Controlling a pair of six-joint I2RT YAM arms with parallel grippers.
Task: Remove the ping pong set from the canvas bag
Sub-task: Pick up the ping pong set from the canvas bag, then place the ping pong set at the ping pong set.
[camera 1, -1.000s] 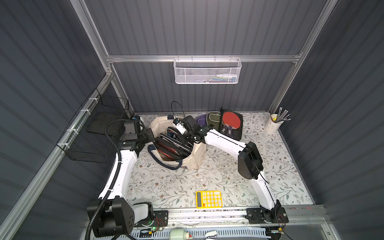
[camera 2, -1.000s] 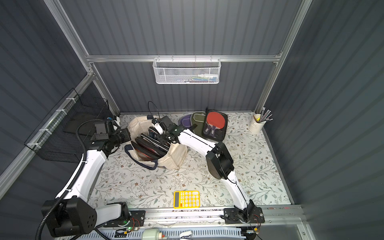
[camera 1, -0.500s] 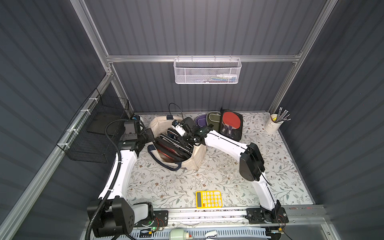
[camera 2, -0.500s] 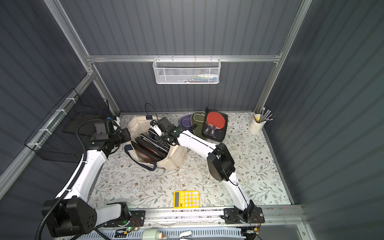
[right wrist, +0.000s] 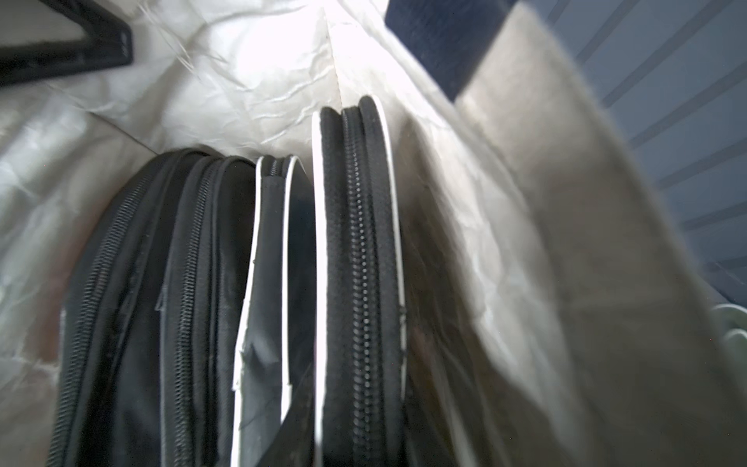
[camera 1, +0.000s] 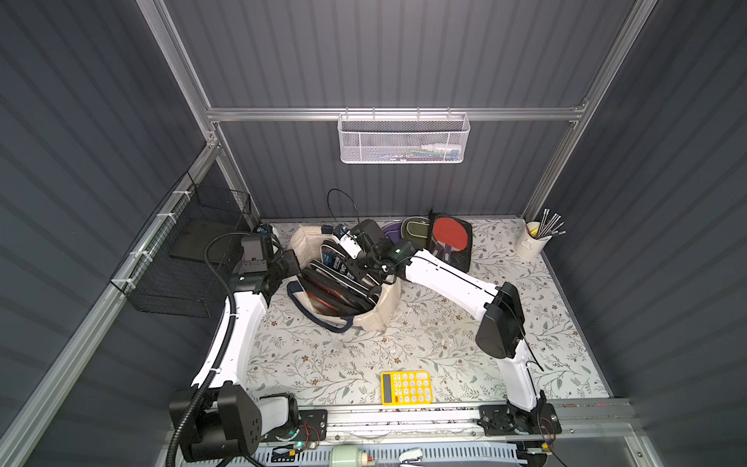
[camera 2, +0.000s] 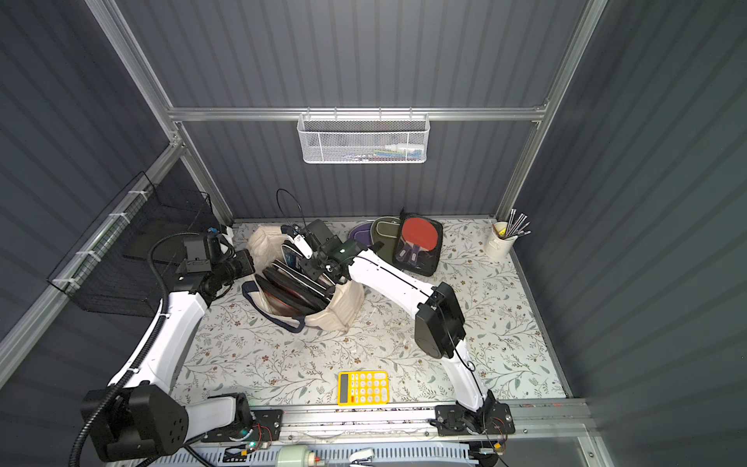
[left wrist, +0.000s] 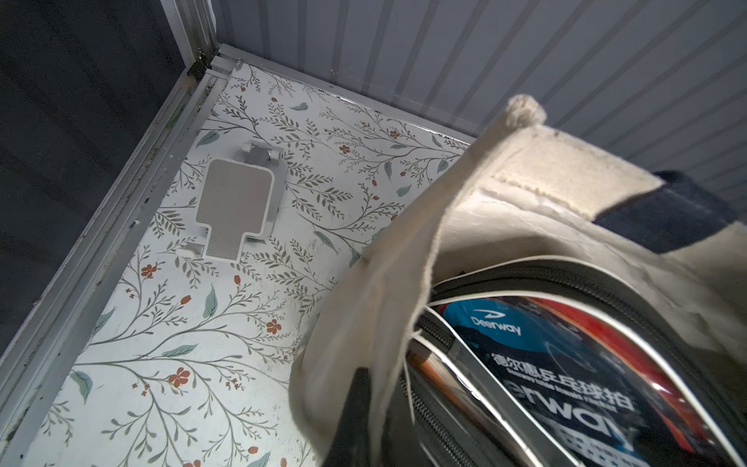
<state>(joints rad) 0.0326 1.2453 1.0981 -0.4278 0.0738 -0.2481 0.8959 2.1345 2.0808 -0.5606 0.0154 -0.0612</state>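
Floral-patterned tabletop [camera 1: 364, 356] holds a cream canvas tote bag [camera 1: 384, 313]; left gripper [camera 1: 294, 262] pinches its rim; right gripper [camera 1: 362, 279], grip unclear, sits among black zippered paddle cases [right wrist: 359, 283].

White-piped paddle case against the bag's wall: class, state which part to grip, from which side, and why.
Take the white-piped case by its top rim, from above through the canvas bag mouth, jaws across the edge. It stands on edge, wedged between bag wall and neighbouring cases, so probably only the rim is free.
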